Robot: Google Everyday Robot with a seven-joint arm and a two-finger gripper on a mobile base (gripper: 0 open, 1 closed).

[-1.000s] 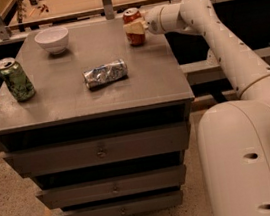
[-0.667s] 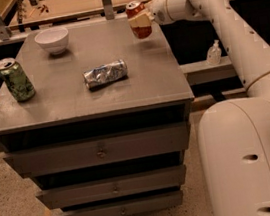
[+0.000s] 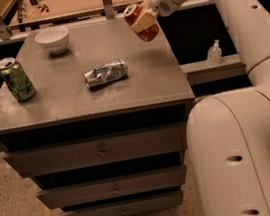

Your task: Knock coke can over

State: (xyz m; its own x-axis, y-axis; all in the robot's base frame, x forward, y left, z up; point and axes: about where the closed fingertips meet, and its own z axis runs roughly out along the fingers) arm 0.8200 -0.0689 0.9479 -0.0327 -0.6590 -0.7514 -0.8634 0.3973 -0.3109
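Note:
The coke can [image 3: 149, 32], red with a silver top, is off the table and tilted, its top leaning to the left. It hangs above the far right part of the grey tabletop [image 3: 136, 82]. My gripper [image 3: 143, 22] reaches in from the right and is shut on the coke can, with a beige finger [image 3: 142, 23] across its middle. The white arm runs from the gripper up and to the right, then down to my body.
A green can [image 3: 15, 79] stands upright near the left edge. A silver-and-blue can [image 3: 105, 73] lies on its side mid-table. A white bowl [image 3: 53, 39] sits at the far left. Drawers [image 3: 98, 151] fill the cabinet front. A small clear bottle [image 3: 214, 53] stands on the ledge at the right.
The coke can stood on the table's far right with the gripper at it. It has since been lifted off the surface and tilted, and the gripper has risen with it.

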